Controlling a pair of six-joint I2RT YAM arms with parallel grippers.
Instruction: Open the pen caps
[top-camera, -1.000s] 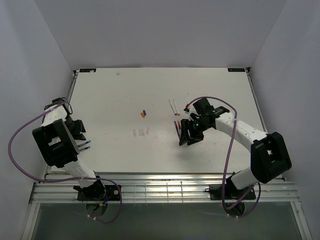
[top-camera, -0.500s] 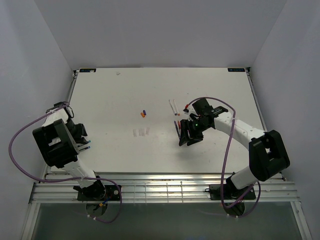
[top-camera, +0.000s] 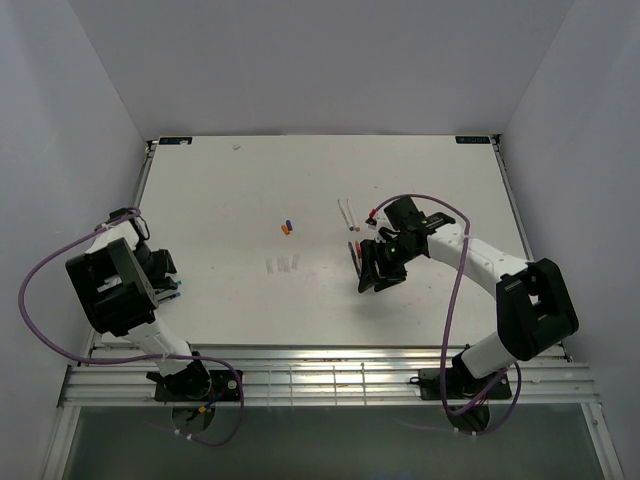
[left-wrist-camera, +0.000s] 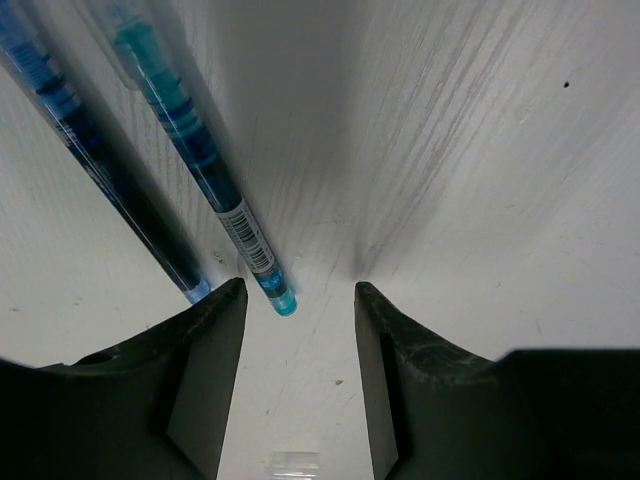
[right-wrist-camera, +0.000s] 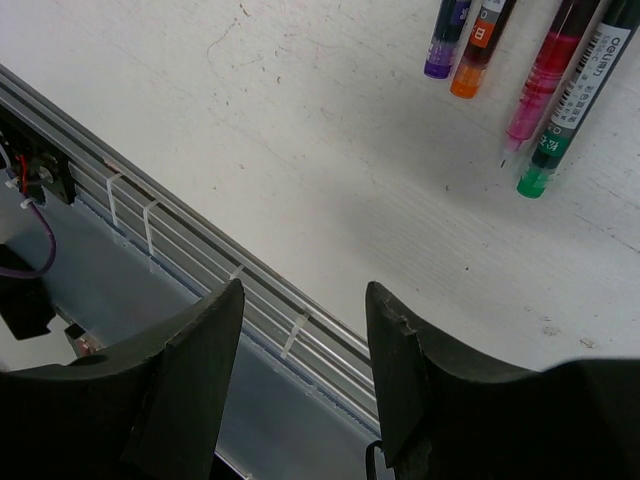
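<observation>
Both pincers stood spread and empty: the left pincer (left-wrist-camera: 299, 286) low over two blue pens (left-wrist-camera: 205, 180), the right pincer (right-wrist-camera: 303, 290) near four coloured pens (right-wrist-camera: 541, 85). The pen caps (top-camera: 287, 227) lay loose in the middle of the counter (top-camera: 420, 170), well apart from both, but the uncapping looked unfinished. Any further pull would call for one pincer pinching a barrel while the other drew the cap off.

bright, even light on the white table (top-camera: 300, 180), soft shadows, blurry pens (left-wrist-camera: 190, 170) in the left wrist view

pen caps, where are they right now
In the top view the pen caps lie clustered near the middle of the table, left of two white pen barrels and just beyond some small clear pieces.
</observation>
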